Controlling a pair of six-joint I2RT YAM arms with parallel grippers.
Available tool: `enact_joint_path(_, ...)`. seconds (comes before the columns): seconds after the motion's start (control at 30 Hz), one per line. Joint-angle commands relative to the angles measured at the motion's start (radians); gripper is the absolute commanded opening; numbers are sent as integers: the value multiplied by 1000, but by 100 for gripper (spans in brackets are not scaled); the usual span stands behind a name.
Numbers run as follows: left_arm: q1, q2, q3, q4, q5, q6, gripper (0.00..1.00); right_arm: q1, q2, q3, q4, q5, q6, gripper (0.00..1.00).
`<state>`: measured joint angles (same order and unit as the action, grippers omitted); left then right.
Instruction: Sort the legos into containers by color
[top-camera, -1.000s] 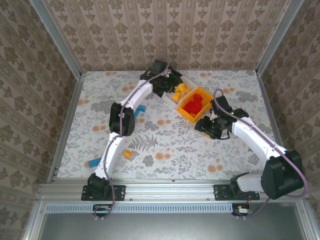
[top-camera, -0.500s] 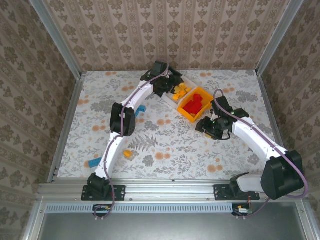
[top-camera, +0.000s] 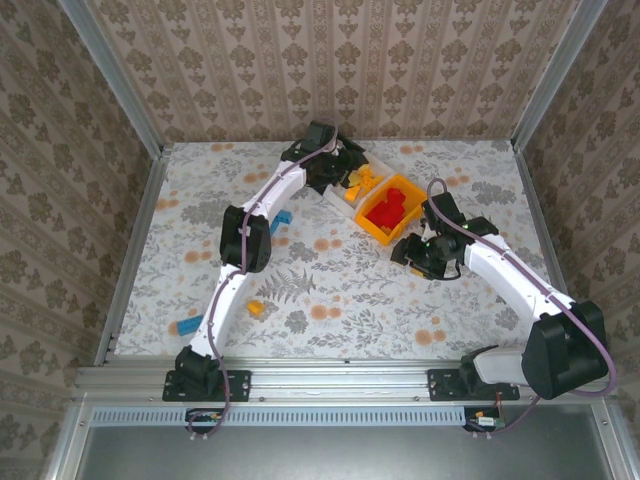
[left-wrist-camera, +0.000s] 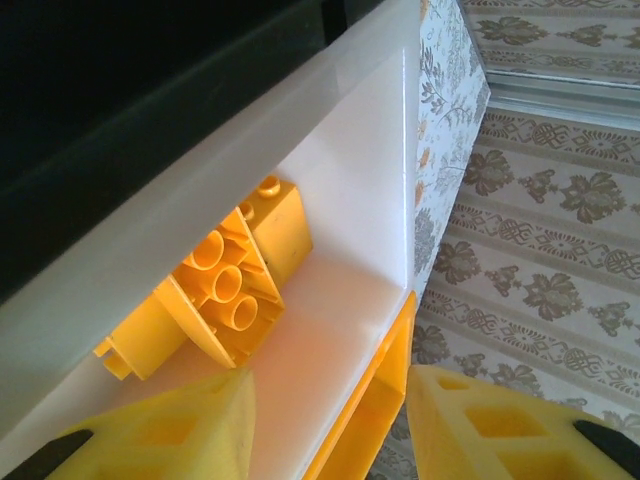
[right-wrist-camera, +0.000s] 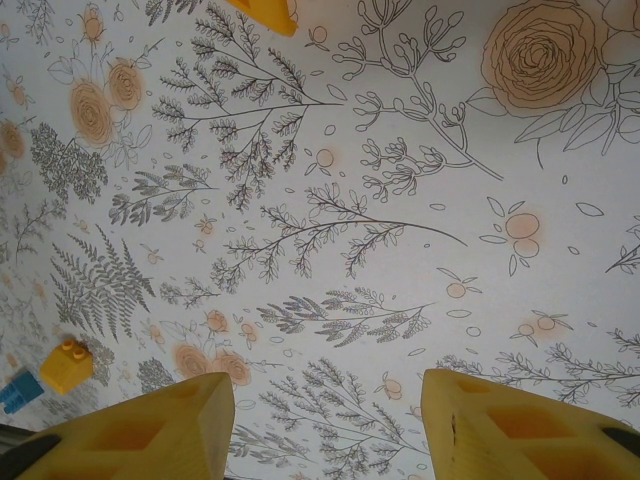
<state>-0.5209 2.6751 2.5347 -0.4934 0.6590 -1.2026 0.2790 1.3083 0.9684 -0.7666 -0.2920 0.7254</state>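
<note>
My left gripper (top-camera: 338, 168) hangs over the far bins, open, with nothing between its yellow fingers (left-wrist-camera: 160, 435). Below it the white container (left-wrist-camera: 340, 230) holds yellow legos (left-wrist-camera: 232, 292). The black container (left-wrist-camera: 150, 90) sits next to it, and the orange-yellow container (top-camera: 372, 226) on the other side holds red legos (top-camera: 388, 208). My right gripper (top-camera: 412, 254) is open and empty, low over the bare floral table just in front of the orange-yellow container. Loose pieces lie on the left: a yellow lego (top-camera: 256, 307), a blue lego (top-camera: 282, 219) and another blue lego (top-camera: 190, 325).
In the right wrist view the loose yellow lego (right-wrist-camera: 66, 366) and a blue lego (right-wrist-camera: 15, 390) lie far off at the lower left. A corner of the orange-yellow container (right-wrist-camera: 268, 12) shows at the top. A metal frame and patterned walls enclose the table (top-camera: 330, 290).
My left gripper's jaws have opened over the white container. The right gripper has edged slightly away from the orange-yellow container and stays open.
</note>
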Motion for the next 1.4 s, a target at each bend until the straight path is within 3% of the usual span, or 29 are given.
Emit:
enact_joint_path(0.0, 25, -59, 32, -88, -10, 97, 44, -5, -6, 9, -6, -8, -2, 53)
enact_joint_path(0.27, 57, -201, 0, -348, -112, 385, 47, 5, 22, 14, 36, -51, 17, 53)
enact_joint_path(0.47, 102, -410, -241, -419, -201, 540, 50, 44, 78, 62, 52, -67, 16, 53)
enact_joint_path(0.87, 210, -840, -802, -432, -308, 654, 54, 155, 253, 183, 76, -84, 14, 53)
enact_joint_path(1.1, 211, -1016, -1030, -592, -451, 763, 58, 199, 332, 229, 87, -96, 14, 53)
enact_joint_path(1.23, 191, -1126, -1177, -663, -500, 741, 62, 214, 360, 245, 93, -95, 14, 53)
enact_joint_path(1.37, 166, -1229, -1343, -694, -478, 651, 66, 217, 384, 257, 92, -96, 11, 53)
